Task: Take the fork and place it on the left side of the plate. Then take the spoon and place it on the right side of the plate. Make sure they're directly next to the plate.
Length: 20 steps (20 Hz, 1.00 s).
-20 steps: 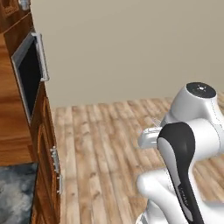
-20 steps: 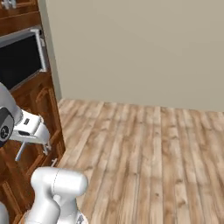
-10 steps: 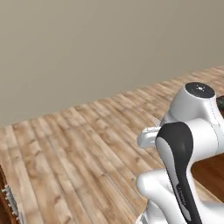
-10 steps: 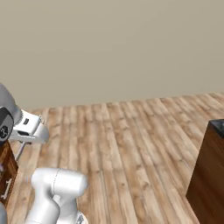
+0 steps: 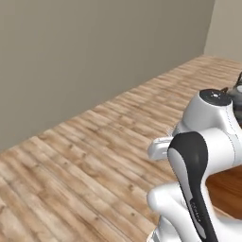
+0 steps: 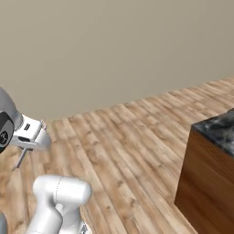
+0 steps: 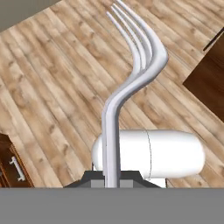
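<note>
Fork [image 7: 131, 83] clamped in gripper [image 7: 111, 177], handle rising straight up from between fingertips, curved neck and prongs at far end, pointing away from hand over wooden floor [image 7: 52, 78]. Jaws closed tight on handle base. In right base view, thin silver piece [image 6: 22, 157] hangs below hand; too small to confirm as fork. Dark-topped wooden counter [image 6: 212, 173] cut off at frame edge, surface contents hidden. Cabinet corner with handle [image 7: 13, 168] beside hand, partly cropped.

Smooth, glossy metal fork [image 7: 131, 83] — matt, grainy wood-plank floor [image 7: 52, 78].
</note>
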### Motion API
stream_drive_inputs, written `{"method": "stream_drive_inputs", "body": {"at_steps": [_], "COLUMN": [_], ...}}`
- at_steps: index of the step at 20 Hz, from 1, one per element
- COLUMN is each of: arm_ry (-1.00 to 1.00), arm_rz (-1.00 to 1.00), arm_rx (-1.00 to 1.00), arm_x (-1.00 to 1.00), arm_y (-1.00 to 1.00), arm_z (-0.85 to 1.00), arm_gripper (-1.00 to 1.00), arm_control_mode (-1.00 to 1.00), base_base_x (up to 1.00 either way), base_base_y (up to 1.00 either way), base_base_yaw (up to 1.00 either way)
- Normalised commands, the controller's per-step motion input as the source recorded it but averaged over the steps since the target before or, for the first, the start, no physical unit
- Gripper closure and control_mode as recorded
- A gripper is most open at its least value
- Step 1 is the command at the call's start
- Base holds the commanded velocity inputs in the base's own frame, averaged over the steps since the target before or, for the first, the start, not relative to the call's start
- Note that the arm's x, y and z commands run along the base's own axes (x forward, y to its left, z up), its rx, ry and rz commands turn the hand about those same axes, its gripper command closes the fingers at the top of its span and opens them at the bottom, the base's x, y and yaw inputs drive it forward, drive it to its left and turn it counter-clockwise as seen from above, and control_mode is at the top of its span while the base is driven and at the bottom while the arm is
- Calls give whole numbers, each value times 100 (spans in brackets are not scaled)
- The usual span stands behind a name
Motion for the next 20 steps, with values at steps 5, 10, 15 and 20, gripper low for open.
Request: {"method": "stream_drive_inputs", "body": {"at_steps": [5, 10, 15, 20], "arm_ry": [0, 0, 0, 0], "arm_rz": [0, 0, 0, 0], "arm_rx": [0, 0, 0, 0], "arm_x": [0, 0, 0, 0], "arm_y": [0, 0, 0, 0], "arm_z": [0, 0, 0, 0], "arm_gripper": [100, 100, 100, 100], "arm_control_mode": [100, 100, 100, 100], "base_base_x": [79, 78, 73, 77], "base_base_y": [36, 44, 51, 55], "base_base_yaw": [-52, -52, -54, -52]}}
